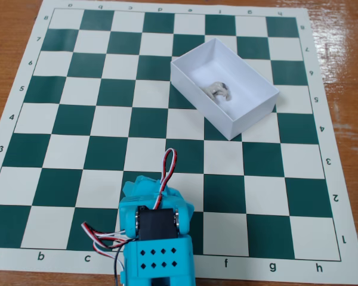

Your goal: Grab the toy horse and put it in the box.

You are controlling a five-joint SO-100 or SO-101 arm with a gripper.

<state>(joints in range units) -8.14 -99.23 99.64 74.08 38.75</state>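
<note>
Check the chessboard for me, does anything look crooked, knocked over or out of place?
The white box sits skewed across the chessboard squares rather than lined up with them. The toy horse lies inside it. Nothing looks spilled or damaged.

The arm (155, 238) is bright turquoise plastic, blocky, with a black servo (157, 225) set into it. Its front plate carries two rows of small diamond-shaped holes (158, 257). Red, white and black cables (166, 170) loop above and beside it.
</note>
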